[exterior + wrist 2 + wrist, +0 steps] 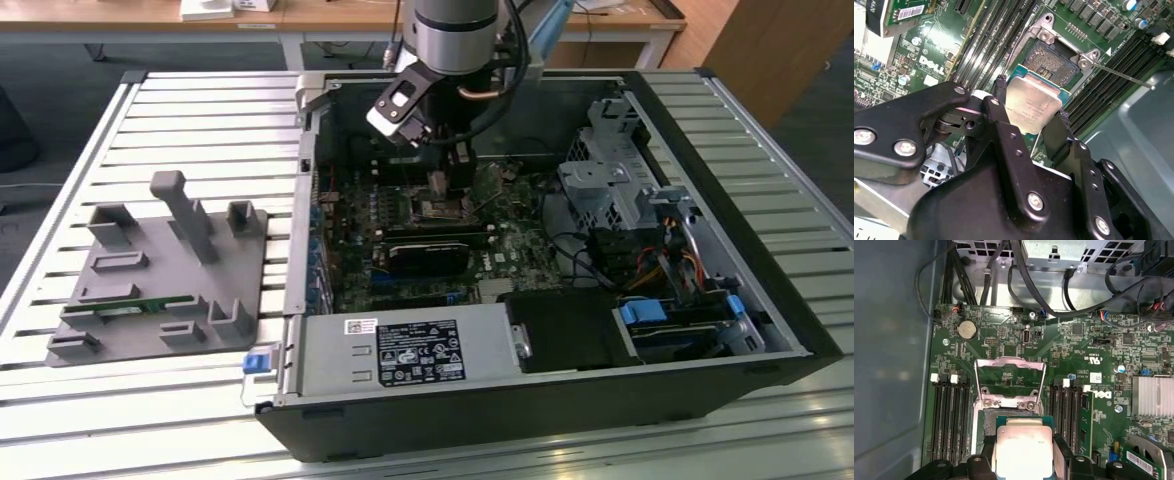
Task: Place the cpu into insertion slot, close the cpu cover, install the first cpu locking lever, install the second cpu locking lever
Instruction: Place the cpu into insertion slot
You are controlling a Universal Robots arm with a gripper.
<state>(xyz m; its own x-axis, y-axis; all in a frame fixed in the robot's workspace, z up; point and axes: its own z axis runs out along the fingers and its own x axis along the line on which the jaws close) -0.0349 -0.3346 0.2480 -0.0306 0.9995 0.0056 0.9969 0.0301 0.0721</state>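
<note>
Cpu is pinched in the gripper, closed on its edges, over the open insertion slot.

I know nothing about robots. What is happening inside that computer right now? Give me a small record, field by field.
end effector: shut on the cpu, fingers on two opposite edges
cpu: held at the slot, not yet seated
slot: bare, contacts showing
cover: swung open
lever: thin rod, swung clear of the slot
case: side open, lying on the slatted table
</note>
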